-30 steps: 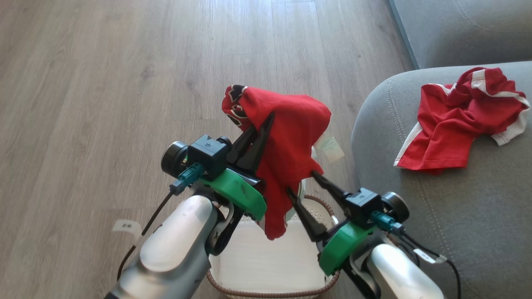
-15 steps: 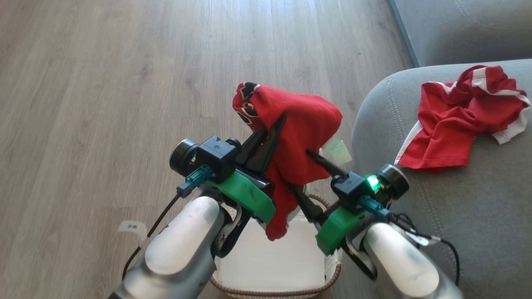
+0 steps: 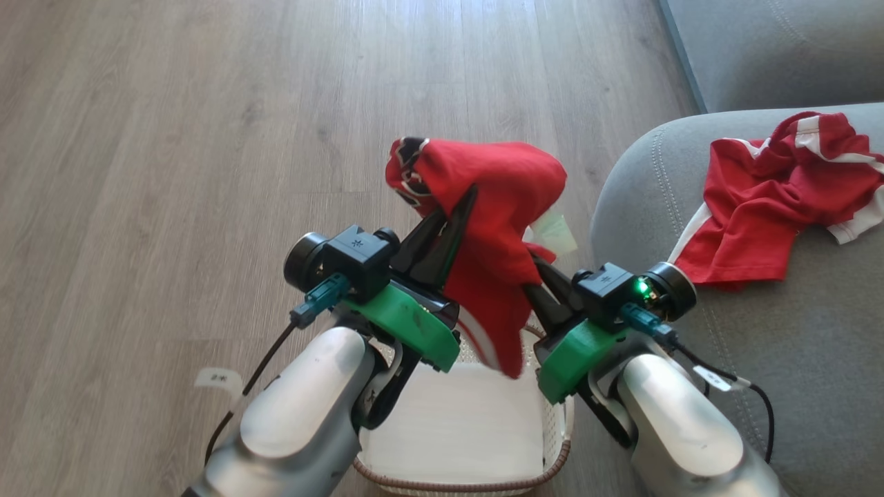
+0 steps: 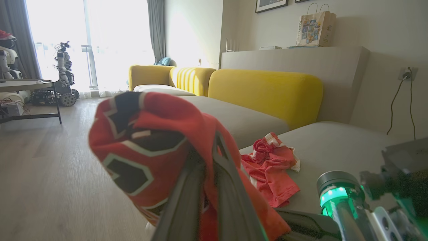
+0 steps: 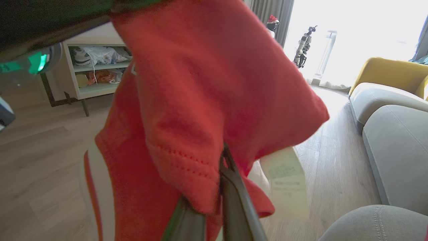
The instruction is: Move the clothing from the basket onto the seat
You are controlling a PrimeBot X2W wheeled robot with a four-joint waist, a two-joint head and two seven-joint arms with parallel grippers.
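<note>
basket (image 3: 561, 461): on floor (image 3: 173, 138), just left of seat (image 3: 794, 359)
held garment (image 3: 501, 200): above basket, left of seat
other garment (image 3: 760, 207): on seat, right of basket

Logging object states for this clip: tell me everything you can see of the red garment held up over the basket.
The lifted garment is thin red jersey, bunched and draped, with black-and-white lettering at its upper left, a white stripe near the hanging lower end and a pale label on its right. The left end effector pinches it high; the right end effector grips a lower fold. It hangs above the basket, clear of the seat.
</note>
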